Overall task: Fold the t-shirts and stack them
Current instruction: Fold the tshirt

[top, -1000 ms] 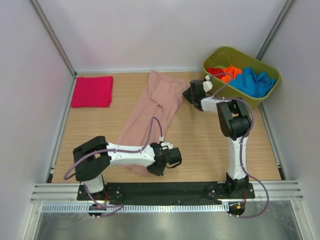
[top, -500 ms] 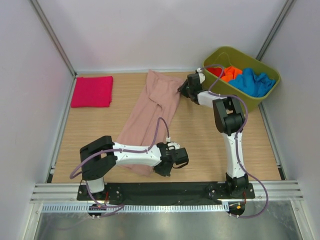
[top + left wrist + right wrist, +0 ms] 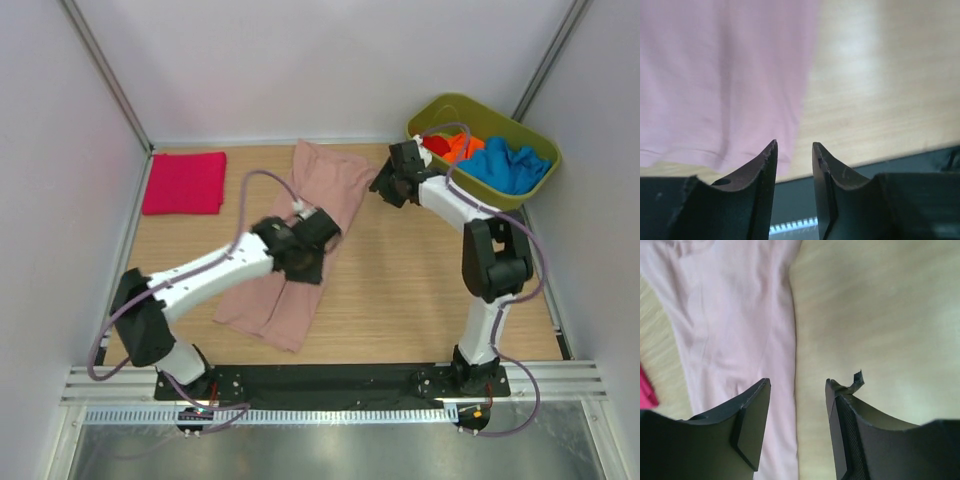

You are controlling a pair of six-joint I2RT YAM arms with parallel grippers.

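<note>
The dusty-pink t-shirt (image 3: 325, 195) lies on the table as a long folded strip, running diagonally from the back wall toward the near edge. My left gripper (image 3: 303, 262) hovers over its middle, open, with nothing between the fingers; in the left wrist view the pink t-shirt (image 3: 715, 75) fills the upper left. Just off the strip's far right edge, my right gripper (image 3: 386, 184) is open and empty, with the pink t-shirt (image 3: 735, 320) to its left. A folded magenta t-shirt (image 3: 183, 183) lies at the back left. Orange (image 3: 462, 146), blue (image 3: 505, 165) and red (image 3: 436, 144) t-shirts are bunched in the tub.
The olive-green tub (image 3: 520, 200) stands in the back right corner, close behind my right arm. White walls enclose the table on three sides. A black base strip (image 3: 790, 195) runs along the near edge. Bare wood (image 3: 400, 290) lies right of the pink strip.
My left gripper moved from the strip's near end up over its middle and opened. The right gripper rose off the shirt's far edge. The near end now lies wider.
</note>
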